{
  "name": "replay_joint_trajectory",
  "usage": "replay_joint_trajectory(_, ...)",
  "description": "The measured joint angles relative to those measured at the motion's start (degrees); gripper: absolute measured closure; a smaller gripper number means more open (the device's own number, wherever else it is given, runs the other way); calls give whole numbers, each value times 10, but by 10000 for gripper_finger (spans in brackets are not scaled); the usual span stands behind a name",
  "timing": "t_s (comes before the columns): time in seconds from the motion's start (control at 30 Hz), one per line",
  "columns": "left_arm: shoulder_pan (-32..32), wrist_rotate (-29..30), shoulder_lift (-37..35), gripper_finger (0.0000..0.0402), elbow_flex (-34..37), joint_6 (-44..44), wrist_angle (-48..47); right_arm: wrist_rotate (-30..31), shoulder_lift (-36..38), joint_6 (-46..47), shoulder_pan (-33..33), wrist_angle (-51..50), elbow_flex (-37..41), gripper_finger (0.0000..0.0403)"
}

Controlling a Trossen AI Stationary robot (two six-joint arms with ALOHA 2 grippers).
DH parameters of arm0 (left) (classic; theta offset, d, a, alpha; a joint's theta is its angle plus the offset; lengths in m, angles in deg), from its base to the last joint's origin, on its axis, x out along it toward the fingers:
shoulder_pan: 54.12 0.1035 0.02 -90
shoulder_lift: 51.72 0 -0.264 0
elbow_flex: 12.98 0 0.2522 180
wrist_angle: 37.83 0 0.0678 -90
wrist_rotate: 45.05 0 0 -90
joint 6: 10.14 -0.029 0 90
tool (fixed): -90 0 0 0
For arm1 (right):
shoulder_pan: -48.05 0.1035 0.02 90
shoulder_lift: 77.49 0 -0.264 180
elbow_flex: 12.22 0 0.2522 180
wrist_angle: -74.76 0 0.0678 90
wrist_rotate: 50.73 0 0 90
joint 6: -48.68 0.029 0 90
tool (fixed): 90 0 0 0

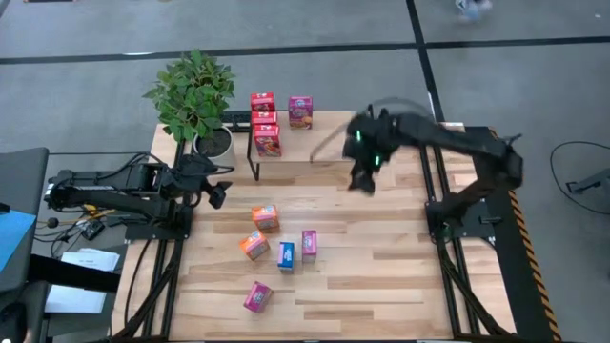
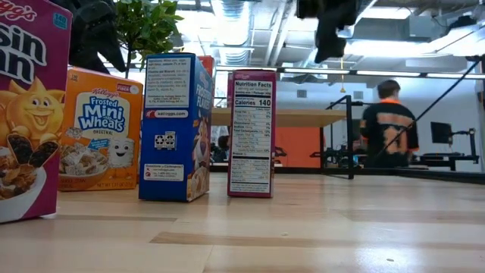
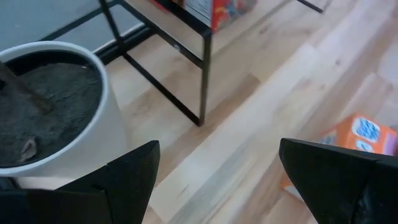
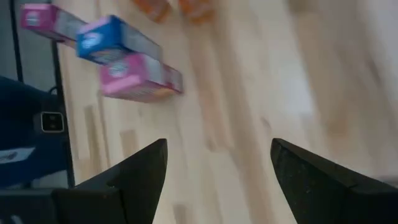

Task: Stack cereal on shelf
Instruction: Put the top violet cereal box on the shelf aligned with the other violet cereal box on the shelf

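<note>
a light plank table (image 1: pixel 381 257) stands on a grey floor, with a potted plant (image 1: pixel 195 95) at its far left corner; beyond it, in the low view, a person (image 2: pixel 388 125) in a dark and orange top stands in a workshop room. the shelf (image 1: pixel 315 138) at the far edge carries four cereal boxes (image 1: pixel 266 124). five more boxes (image 1: pixel 286 255) lie loose on the near middle of the table. the left gripper (image 1: pixel 215 189) hovers left of them, fingers (image 3: pixel 130 180) spread, holding nothing. the right gripper (image 1: pixel 362 179) hangs at the near side of the shelf's right end, well apart from the boxes, fingers (image 4: pixel 137 171) spread and empty.
</note>
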Motion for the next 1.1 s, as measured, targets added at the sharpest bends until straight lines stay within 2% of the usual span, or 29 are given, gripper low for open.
replay_joint_trajectory(0.13, 0, -27, 0, 81, 0, -31, 0, 65, 37, 28, 126, 170, 96, 93)
replay_joint_trajectory(0.3, 0, -64, 0, 81, 0, -53, 0, 161, 2, -105, 235, 286, 99, 94)
replay_joint_trajectory(0.37, 0, -73, 0, 81, 0, -53, 0, 178, -26, -139, 250, 281, 80, 94)
replay_joint_trajectory(0.57, 0, -81, 0, 81, 0, -68, -5, 184, -116, -161, 277, 256, 20, 94)
replay_joint_trajectory(0.87, 0, -94, -1, 81, 0, -99, -16, 183, -224, -313, 303, 191, -73, 94)
replay_joint_trajectory(1.1, 0, -93, -1, 81, 0, -99, -23, 180, -268, -423, 303, 133, -112, 94)
